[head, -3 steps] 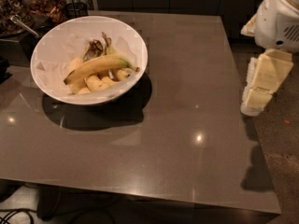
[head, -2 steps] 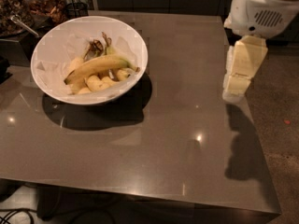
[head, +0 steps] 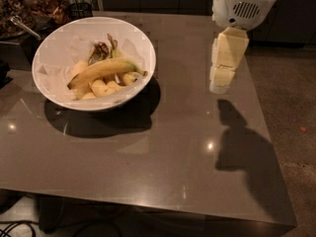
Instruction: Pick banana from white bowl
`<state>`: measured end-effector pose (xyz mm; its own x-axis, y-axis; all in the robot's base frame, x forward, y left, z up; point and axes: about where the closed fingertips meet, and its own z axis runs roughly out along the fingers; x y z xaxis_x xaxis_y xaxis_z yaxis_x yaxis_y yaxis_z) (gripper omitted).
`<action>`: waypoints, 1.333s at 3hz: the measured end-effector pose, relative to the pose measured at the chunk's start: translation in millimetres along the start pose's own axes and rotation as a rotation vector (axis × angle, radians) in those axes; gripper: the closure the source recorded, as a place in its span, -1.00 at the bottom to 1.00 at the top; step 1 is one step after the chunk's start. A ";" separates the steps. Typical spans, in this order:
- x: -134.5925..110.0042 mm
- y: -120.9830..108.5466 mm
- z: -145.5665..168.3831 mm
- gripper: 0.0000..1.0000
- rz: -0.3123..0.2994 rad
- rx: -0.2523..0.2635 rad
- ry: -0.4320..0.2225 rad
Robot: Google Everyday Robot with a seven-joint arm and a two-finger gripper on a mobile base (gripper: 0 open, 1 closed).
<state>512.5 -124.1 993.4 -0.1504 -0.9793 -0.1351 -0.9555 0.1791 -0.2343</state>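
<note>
Banana (head: 101, 69) lying across inside of white bowl (head: 54, 90), on top of short pale banana pieces (head: 101, 87), brownish scraps (head: 101, 49) just behind. Bowl sits back-left on grey table (head: 148, 152). Gripper (head: 219, 87) hangs over table's right side, well apart from bowl, pointing down, fingers wide open, holding nothing. Its shadow (head: 242, 147) falls on tabletop below.

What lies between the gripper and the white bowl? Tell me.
In the camera view, only bare table separates the gripper, hanging above it, from the white bowl.
</note>
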 end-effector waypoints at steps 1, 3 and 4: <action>-27.1 -6.5 3.8 -1.00 -0.064 0.009 -0.018; -112.7 -23.6 32.5 -1.00 -0.234 -0.033 -0.011; -128.1 -24.0 32.9 -1.00 -0.272 -0.009 0.019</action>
<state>563.0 0.1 984.6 0.1074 -0.9929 -0.0504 -0.9637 -0.0915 -0.2509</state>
